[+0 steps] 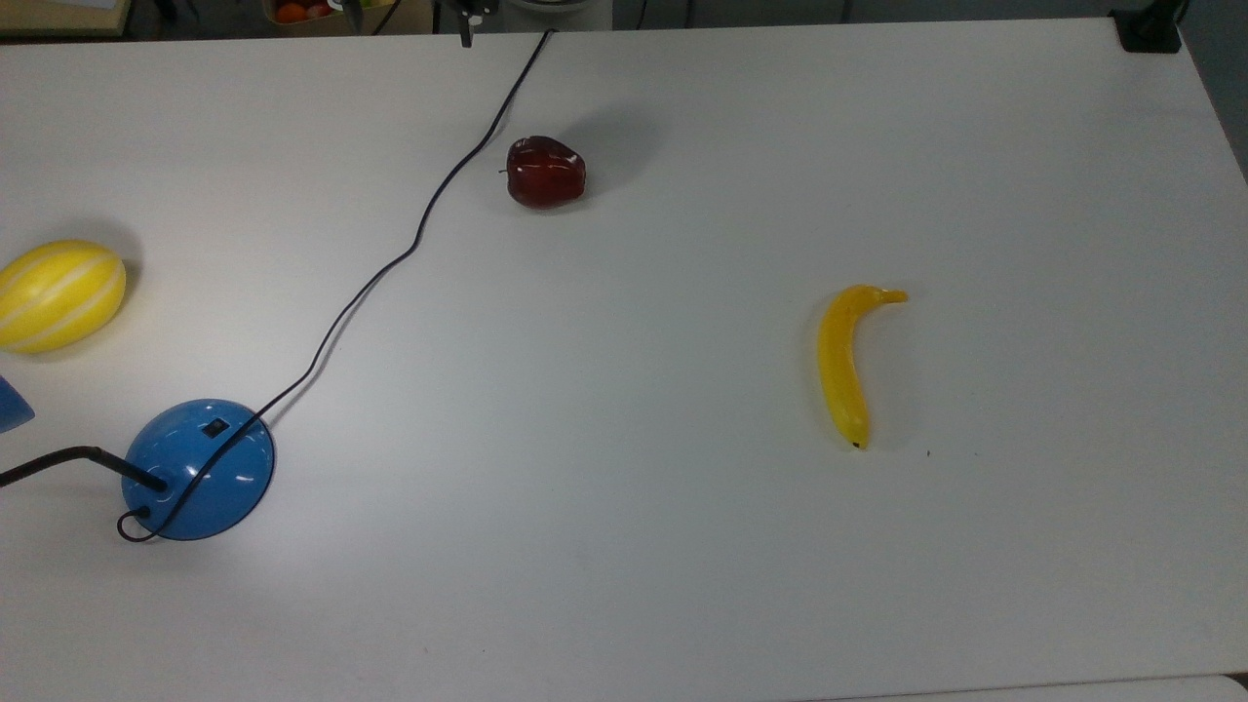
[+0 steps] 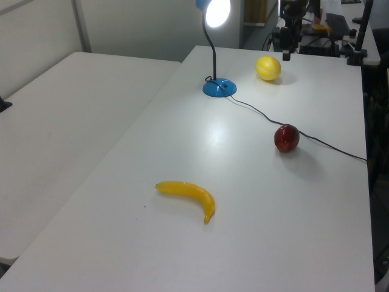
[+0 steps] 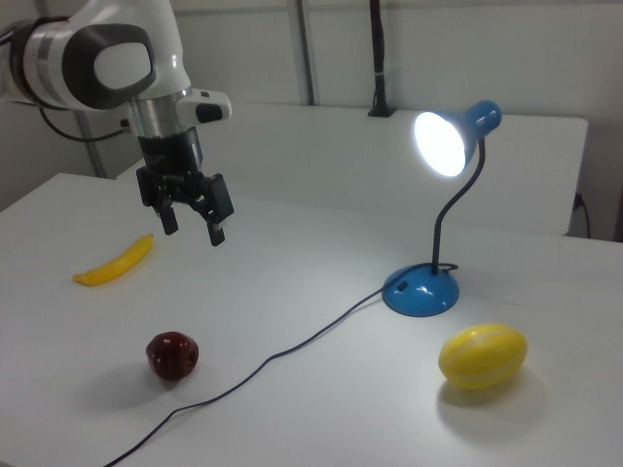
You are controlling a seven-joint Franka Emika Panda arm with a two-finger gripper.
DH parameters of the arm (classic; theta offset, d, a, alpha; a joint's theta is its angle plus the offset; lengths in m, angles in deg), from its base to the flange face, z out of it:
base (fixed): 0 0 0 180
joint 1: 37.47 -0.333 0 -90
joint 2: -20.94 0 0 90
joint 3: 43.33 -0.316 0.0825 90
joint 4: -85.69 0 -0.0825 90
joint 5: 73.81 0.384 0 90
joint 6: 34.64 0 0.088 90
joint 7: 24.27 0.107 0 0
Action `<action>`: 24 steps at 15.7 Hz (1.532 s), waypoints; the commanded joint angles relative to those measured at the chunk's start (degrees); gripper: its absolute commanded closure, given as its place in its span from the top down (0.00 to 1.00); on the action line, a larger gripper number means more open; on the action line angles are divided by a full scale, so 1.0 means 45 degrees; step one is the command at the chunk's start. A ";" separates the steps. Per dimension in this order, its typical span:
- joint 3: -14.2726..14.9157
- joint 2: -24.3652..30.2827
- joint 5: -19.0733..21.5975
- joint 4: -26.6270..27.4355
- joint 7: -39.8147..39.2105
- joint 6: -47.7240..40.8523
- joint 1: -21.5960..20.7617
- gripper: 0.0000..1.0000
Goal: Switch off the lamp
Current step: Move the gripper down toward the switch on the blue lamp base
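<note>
Red apple point(image 3: 172, 355) beside cord point(image 3: 282, 352), lit lamp point(image 3: 421, 290), melon point(image 3: 482, 355), gripper point(image 3: 193, 232) open above

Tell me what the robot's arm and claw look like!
The arm is fat, round and glossy white with grey joint bands. Its wrist turns silvery, then black. The claw at the end is black, with two thin fingers set apart.

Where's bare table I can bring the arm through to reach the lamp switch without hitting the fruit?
The widest bare patch lies between the banana and the lamp base, along the top view's lower half. The open gripper hangs above the apple. Tighter spots: the cord crossing past the apple, and the melon beside the base.
</note>
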State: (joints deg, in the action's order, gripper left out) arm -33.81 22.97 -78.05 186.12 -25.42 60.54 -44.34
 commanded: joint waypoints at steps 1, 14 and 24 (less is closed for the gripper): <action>0.0053 -0.0197 0.0279 -0.0479 0.0079 -0.0428 -0.0075 1.00; 0.0033 -0.0452 0.1137 -0.0481 0.0059 -0.0234 0.0002 0.17; 0.0072 -0.2383 0.1704 -0.0559 0.0955 0.4642 0.1660 0.00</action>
State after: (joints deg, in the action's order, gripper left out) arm -33.69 15.67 -71.59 184.87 -24.49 74.29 -39.44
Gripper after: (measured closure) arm 0.991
